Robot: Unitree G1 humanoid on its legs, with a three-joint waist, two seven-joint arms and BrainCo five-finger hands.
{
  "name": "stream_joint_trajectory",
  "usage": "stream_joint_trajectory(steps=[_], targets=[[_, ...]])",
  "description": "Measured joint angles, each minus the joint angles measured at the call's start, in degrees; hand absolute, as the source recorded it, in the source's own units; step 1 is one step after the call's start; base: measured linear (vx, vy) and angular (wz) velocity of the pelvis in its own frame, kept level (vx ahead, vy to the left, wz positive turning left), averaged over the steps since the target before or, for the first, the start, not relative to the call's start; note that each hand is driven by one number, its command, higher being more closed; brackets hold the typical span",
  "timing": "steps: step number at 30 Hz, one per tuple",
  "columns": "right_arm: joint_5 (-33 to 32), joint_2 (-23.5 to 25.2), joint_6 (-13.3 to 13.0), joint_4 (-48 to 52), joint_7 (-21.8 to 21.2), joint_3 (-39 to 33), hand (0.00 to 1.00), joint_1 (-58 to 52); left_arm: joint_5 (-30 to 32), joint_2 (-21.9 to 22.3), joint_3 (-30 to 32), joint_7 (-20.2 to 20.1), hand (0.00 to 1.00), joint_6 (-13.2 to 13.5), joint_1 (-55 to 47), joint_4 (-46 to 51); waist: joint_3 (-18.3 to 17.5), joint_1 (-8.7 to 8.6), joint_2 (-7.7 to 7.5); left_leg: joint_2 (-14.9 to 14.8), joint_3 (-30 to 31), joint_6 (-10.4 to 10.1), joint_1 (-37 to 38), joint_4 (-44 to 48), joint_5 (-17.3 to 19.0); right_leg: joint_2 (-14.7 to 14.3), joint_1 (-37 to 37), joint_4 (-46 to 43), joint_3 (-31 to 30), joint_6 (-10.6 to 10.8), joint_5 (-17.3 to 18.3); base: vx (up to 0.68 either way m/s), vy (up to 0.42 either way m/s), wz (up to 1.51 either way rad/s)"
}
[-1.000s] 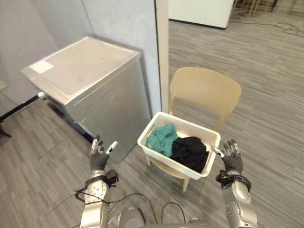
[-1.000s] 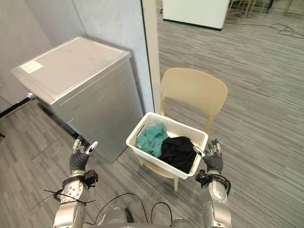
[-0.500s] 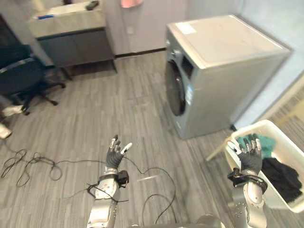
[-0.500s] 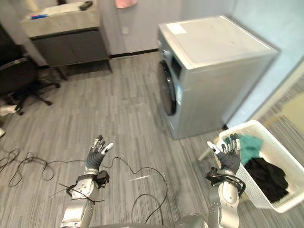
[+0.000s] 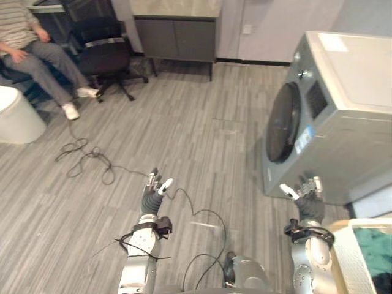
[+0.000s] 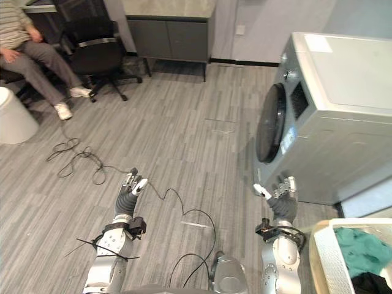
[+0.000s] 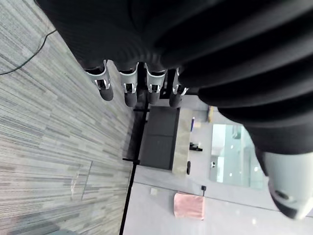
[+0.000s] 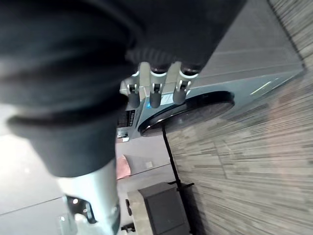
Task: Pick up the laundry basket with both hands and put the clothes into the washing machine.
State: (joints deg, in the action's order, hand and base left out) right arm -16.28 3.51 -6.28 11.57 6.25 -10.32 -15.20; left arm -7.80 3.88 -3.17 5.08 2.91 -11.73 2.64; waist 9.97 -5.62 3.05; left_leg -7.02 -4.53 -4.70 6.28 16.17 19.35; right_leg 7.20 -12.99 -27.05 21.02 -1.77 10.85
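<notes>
The silver washing machine (image 5: 334,116) stands at the right, its round dark door (image 5: 280,123) shut and facing left. A white laundry basket (image 6: 324,254) sits at the lower right corner with a teal cloth (image 6: 361,248) and a black cloth (image 6: 370,283) inside. My right hand (image 6: 283,203) is raised open in front of the machine's lower corner, just left of the basket and apart from it. My left hand (image 5: 150,199) is raised open over the wooden floor at lower centre-left, holding nothing. Straight fingers (image 7: 128,88) show in the left wrist view.
A person (image 5: 30,46) sits at the upper left beside a black office chair (image 5: 104,52). A dark cabinet (image 5: 177,33) stands along the back wall. A white round bin (image 5: 15,116) is at the far left. Cables (image 5: 86,156) loop on the floor.
The camera has swung further left: the machine and basket have slid to the right edge, and the person, chair and bin have come into view. Both hands stay raised and open.
</notes>
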Motion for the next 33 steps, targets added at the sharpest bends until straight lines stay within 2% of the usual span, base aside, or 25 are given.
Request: stream_joint_trajectory(steps=[1,3,4,6,7,8,9,10,11,12,14,15,16,17,19,20,21,22,24,26,27,28,29,31,33], targets=[[-0.1,-0.1,0.0,1.7,-0.2,2.0,0.00,-1.9,-0.1,0.1,-1.4,0.0,0.00,-0.2,-1.1,-0.3,-0.4,-0.37,1.52,-1.2,-1.3,-0.4,1.4,0.1,1.1,0.0,1.6,-0.7,2.4,0.6,2.2,0.19,-0.016,0.50],[-0.3,0.4,0.0,3.6,-0.2,4.3,0.00,-3.8,-0.6,0.0,-3.2,-0.1,0.00,-0.2,-1.2,0.5,-0.1,-1.29,2.08,-4.7,-2.8,-0.8,-7.1,22.4,-1.0,-0.2,3.1,-1.4,3.8,0.8,3.8,0.19,0.018,0.13],[-1.7,0.3,0.2,4.5,-0.1,5.6,0.00,-4.2,-0.7,-0.1,-3.5,0.0,0.00,-0.2,-2.4,1.6,0.4,-0.51,3.62,-9.5,-4.7,-0.9,-12.8,38.5,-10.0,-1.8,5.5,-2.0,2.2,0.4,4.8,0.23,0.008,-0.60],[-1.8,0.2,0.2,5.8,0.1,5.8,0.00,-5.1,-1.2,-0.1,-3.5,0.0,0.00,-0.2,-3.1,2.1,0.0,0.26,4.61,-12.4,-6.9,-1.0,-14.4,43.9,-17.6,-3.1,7.2,-1.4,0.2,0.0,5.3,0.21,0.006,-0.72],[-1.9,0.2,0.2,6.3,0.3,5.9,0.00,-5.6,-1.4,-0.1,-2.9,0.1,0.00,-0.1,-3.4,2.2,0.1,0.37,4.06,-14.3,-8.4,0.0,-15.5,47.0,-23.8,-3.3,9.2,-0.3,-1.3,-0.4,5.8,0.38,0.025,-0.64],[-1.9,0.1,0.1,7.0,1.1,5.2,0.00,-5.6,-1.8,-0.1,-2.8,0.1,0.00,-0.1,-3.4,2.3,0.0,0.49,4.04,-17.9,-13.0,4.0,-16.7,51.8,-21.0,-3.3,11.7,1.1,-3.1,-0.4,6.2,0.39,0.013,-0.54],[-1.9,0.0,0.1,7.2,1.3,4.9,0.00,-5.6,-1.8,-0.2,-2.8,0.1,0.00,-0.1,-3.3,2.3,-0.1,0.61,3.90,-19.0,-15.0,6.2,-17.2,52.3,-19.2,-3.2,12.5,1.8,-4.0,-0.4,6.3,0.46,0.017,-0.53],[-1.9,-0.1,0.1,7.2,1.3,4.8,0.00,-5.5,-1.8,-0.3,-2.9,-0.1,0.00,-0.1,-3.3,2.3,-0.2,0.78,3.60,-20.2,-17.1,7.6,-18.5,51.5,-16.8,-3.0,13.8,3.3,-5.0,-0.3,6.3,0.35,0.021,-0.53],[-1.9,-0.1,0.1,6.9,1.3,4.7,0.00,-5.5,-1.8,-0.7,-2.9,-0.1,0.00,-0.1,-3.3,2.2,-0.4,1.57,2.76,-20.8,-19.0,7.2,-20.5,45.8,-13.3,-2.1,15.6,5.3,-6.2,0.5,5.8,0.35,0.036,-0.50],[-1.9,-0.1,0.1,6.5,1.3,4.7,0.00,-5.4,-1.8,-0.7,-2.9,-0.1,0.00,-0.1,-3.3,2.1,-0.4,1.77,2.30,-20.6,-19.4,6.8,-21.1,41.9,-12.6,-1.8,16.3,6.0,-6.7,0.5,5.8,0.43,0.094,-0.45],[-1.9,-0.9,0.1,2.4,1.1,4.6,0.00,-3.7,-1.8,-0.7,-2.5,-0.1,0.00,-0.2,-3.3,0.8,-0.4,1.91,0.60,-16.4,-16.8,4.0,-22.2,22.6,-12.5,-0.2,19.4,9.1,-7.7,1.2,5.5,0.40,0.141,-0.31],[-1.9,-1.9,0.1,-0.5,1.0,4.6,0.00,-2.5,-1.9,-0.7,-1.9,-0.1,0.00,-0.2,-3.3,0.3,-0.5,2.01,0.31,-13.6,-13.0,1.3,-22.4,10.7,-14.2,0.4,21.0,10.6,-8.7,1.5,5.4,0.32,0.164,-0.34],[-1.9,-2.2,0.2,-1.8,1.0,4.5,0.00,-2.0,-1.9,-0.6,-1.3,-0.1,0.00,-0.2,-3.3,0.1,-0.5,2.06,0.31,-12.4,-10.9,-0.6,-22.4,5.2,-15.4,0.6,21.8,11.5,-9.1,1.9,5.2,0.50,0.346,-0.53],[-1.9,-2.5,0.2,-3.9,0.9,4.3,0.00,-1.2,-1.9,-0.6,0.1,0.0,0.00,-0.2,-3.4,0.0,-0.5,2.47,0.34,-10.6,-6.4,-3.6,-22.3,-3.8,-17.5,1.1,22.9,13.0,-10.7,3.9,5.1,0.43,0.357,-0.79],[-1.9,-3.1,0.3,-5.9,0.7,3.3,0.00,-0.8,-1.9,-0.5,1.6,0.0,0.00,-0.2,-3.5,0.0,-0.8,3.71,1.10,-9.3,-1.3,-4.0,-22.1,-8.6,-18.0,1.8,24.3,15.4,-13.6,7.2,5.4,0.37,0.402,-1.00],[-1.8,-3.8,0.3,-6.5,0.5,2.8,0.00,-1.0,-2.4,-0.7,1.6,-0.1,0.00,-0.2,-4.0,-0.1,-1.6,4.27,2.48,-8.5,1.2,-3.7,-22.7,-6.8,-19.8,2.4,25.7,17.0,-15.3,9.5,6.3,0.50,0.622,-0.99],[-1.8,-3.4,0.5,-8.2,-0.1,2.4,0.00,-0.7,-2.7,-1.3,2.1,-0.1,0.00,-0.2,-4.3,-0.5,-2.3,4.26,-0.27,-6.1,1.0,-4.5,-25.8,1.5,-21.5,5.7,25.9,17.2,-16.9,11.1,6.9,0.51,0.625,-0.80],[-1.5,-3.0,0.6,-8.6,-0.7,2.4,0.00,-1.2,-2.7,-1.7,2.3,-0.1,0.00,-0.2,-4.2,-0.9,-2.6,3.45,-1.95,-4.3,0.1,-3.1,-27.8,7.1,-17.0,8.2,25.4,16.2,-17.3,11.6,5.8,0.44,0.524,-0.43],[-1.1,-2.4,0.7,-8.8,-1.4,2.2,0.00,-1.3,-2.8,-2.1,2.3,-0.4,0.00,-0.3,-4.1,-1.6,-2.6,3.43,-2.99,-2.5,-2.5,-0.7,-28.8,12.2,-12.7,11.5,21.6,9.7,-19.6,11.7,3.4,0.40,0.491,-0.35],[0.6,-2.0,1.2,-10.2,-1.9,2.1,0.00,-0.3,-2.7,-3.1,1.5,-1.4,0.00,-0.5,-3.6,-2.8,-2.3,3.43,-3.23,-0.8,-7.7,2.7,-24.8,13.7,-8.0,15.2,12.1,-7.2,-24.1,5.9,-5.8,0.48,0.558,-0.67],[1.5,-1.9,1.4,-11.1,-2.0,2.4,0.00,0.4,-2.7,-3.3,1.4,-1.4,0.00,-0.5,-3.5,-3.0,-1.8,3.47,-3.26,-0.6,-9.3,3.5,-22.7,13.3,-7.2,16.0,9.8,-11.8,-24.8,3.9,-8.7,0.39,0.407,-0.77],[3.7,-1.6,1.7,-13.3,-2.2,3.5,0.00,2.1,-2.7,-4.6,1.8,-1.3,0.00,-0.6,-3.3,-3.2,-0.7,3.39,-2.14,-0.7,-11.7,4.7,-18.9,11.9,-6.1,16.5,4.9,-22.4,-24.3,2.1,-8.6,0.31,0.329,-0.86],[6.2,-1.6,1.9,-14.5,-2.0,4.8,0.00,3.0,-2.6,-5.5,2.0,-1.2,0.00,-0.7,-3.1,-3.2,-0.3,3.33,-2.13,-0.7,-14.5,5.0,-14.5,9.0,-5.9,16.5,0.4,-30.0,-20.6,0.8,-6.5,0.28,0.288,-0.88],[8.2,-1.5,1.9,-15.8,-1.8,6.4,0.00,4.5,-2.6,-5.9,3.3,-1.1,0.00,-0.6,-3.0,-3.2,0.4,3.41,-1.22,-0.2,-18.5,5.1,-8.9,3.9,-5.9,16.4,-4.2,-32.5,-12.3,0.1,-3.2,0.28,0.244,-1.01],[9.7,-1.7,1.9,-16.9,-1.4,7.9,0.00,6.7,-2.2,-7.2,4.1,0.1,0.00,-0.4,-2.7,-3.6,1.0,3.39,-1.03,0.1,-23.9,4.9,-5.4,0.0,-5.7,14.4,-7.1,-25.1,-0.5,2.1,0.0,0.24,0.143,-1.22]])
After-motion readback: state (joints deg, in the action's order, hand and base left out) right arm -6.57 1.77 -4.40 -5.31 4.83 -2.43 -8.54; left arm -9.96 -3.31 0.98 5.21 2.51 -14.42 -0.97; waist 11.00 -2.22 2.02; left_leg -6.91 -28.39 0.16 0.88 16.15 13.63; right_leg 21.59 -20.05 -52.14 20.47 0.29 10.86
